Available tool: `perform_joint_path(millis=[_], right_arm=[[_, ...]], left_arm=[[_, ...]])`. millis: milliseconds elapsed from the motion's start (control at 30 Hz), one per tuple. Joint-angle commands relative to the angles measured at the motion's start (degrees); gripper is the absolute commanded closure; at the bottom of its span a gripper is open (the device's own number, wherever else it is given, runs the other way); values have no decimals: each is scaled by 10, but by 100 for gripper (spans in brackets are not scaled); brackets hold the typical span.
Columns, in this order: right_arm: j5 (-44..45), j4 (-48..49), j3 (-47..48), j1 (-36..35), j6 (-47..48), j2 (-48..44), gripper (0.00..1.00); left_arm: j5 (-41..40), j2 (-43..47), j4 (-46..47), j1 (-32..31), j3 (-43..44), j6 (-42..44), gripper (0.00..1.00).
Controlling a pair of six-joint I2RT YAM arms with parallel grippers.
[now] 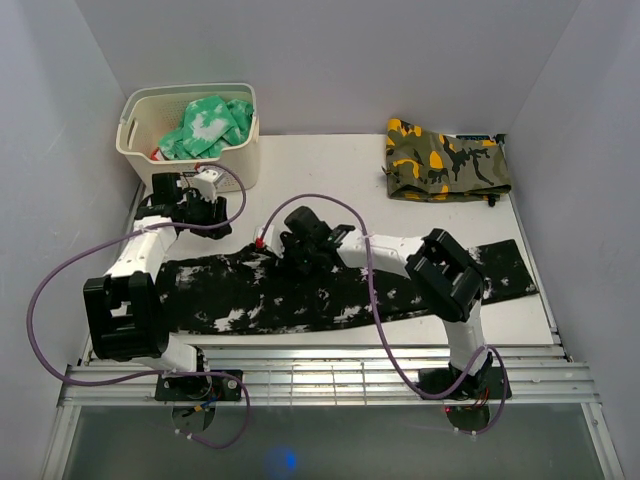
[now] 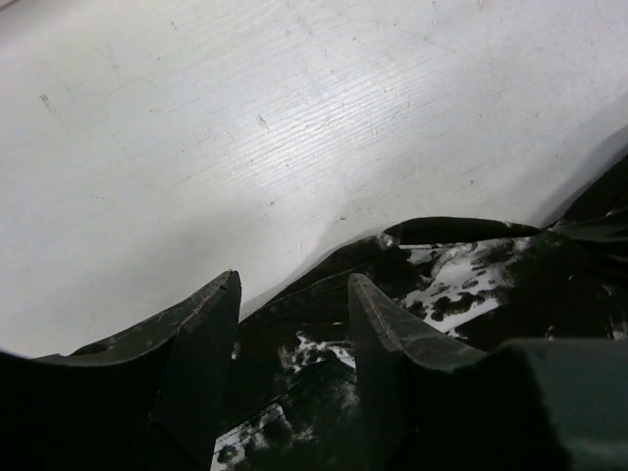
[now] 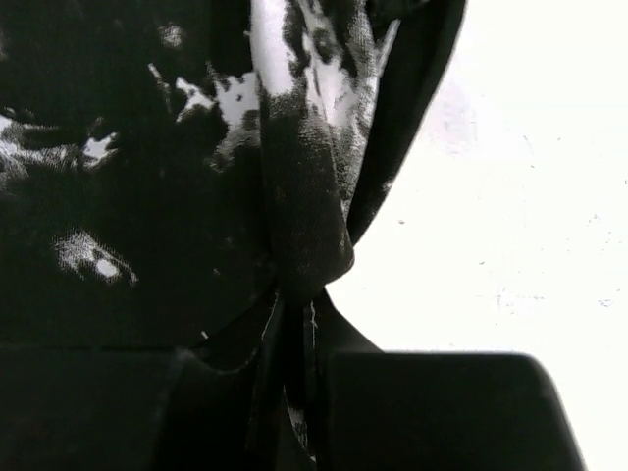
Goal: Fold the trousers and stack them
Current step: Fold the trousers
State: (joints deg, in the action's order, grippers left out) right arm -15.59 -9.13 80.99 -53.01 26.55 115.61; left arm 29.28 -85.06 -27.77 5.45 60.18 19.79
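The black, white-speckled trousers [image 1: 330,300] lie stretched across the near part of the table, from left to right. My left gripper [image 1: 208,225] is open and raised over their far left edge. In the left wrist view its fingers [image 2: 294,287] hover above the fabric edge [image 2: 461,285] without closing on it. My right gripper [image 1: 290,258] is at the far edge of the trousers near the middle. In the right wrist view it [image 3: 297,312] is shut on a bunched fold of the fabric [image 3: 304,196].
A cream basket [image 1: 135,150] holding a green-and-white garment [image 1: 210,125] stands at the back left. A folded camouflage garment [image 1: 445,160] lies at the back right. Bare table [image 2: 245,118] lies beyond the left gripper. Purple cables loop over the arms.
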Motion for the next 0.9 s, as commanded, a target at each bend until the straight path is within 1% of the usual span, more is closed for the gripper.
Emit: perform_joint_path(millis=[0, 33, 100, 133, 167, 267, 433, 533, 700, 867], right_arm=[[107, 81, -56, -51, 34, -32, 92], [135, 87, -77, -57, 39, -32, 92], [153, 112, -91, -72, 44, -25, 92], [185, 130, -102, -75, 46, -21, 92], [194, 138, -106, -77, 48, -9, 92], [226, 157, -109, -81, 46, 14, 92], [239, 167, -111, -81, 36, 30, 92], [239, 168, -117, -81, 35, 31, 92], [233, 169, -119, -82, 33, 30, 92], [232, 168, -117, -82, 37, 28, 92]], left_arm=[[-8, 3, -46, -6, 30, 16, 41], [-13, 4, -53, -18, 32, 19, 40], [-17, 9, -68, -32, 33, 23, 38], [-23, 16, -74, -45, 31, 24, 32], [-29, 20, -76, -67, 28, 21, 31], [-50, 31, -86, -103, 13, 1, 30], [-88, 23, -107, -148, -12, -36, 30], [-113, 17, -107, -158, -26, -55, 31], [-155, -6, -85, -170, -36, -86, 36], [-183, -38, -55, -182, -31, -97, 40]])
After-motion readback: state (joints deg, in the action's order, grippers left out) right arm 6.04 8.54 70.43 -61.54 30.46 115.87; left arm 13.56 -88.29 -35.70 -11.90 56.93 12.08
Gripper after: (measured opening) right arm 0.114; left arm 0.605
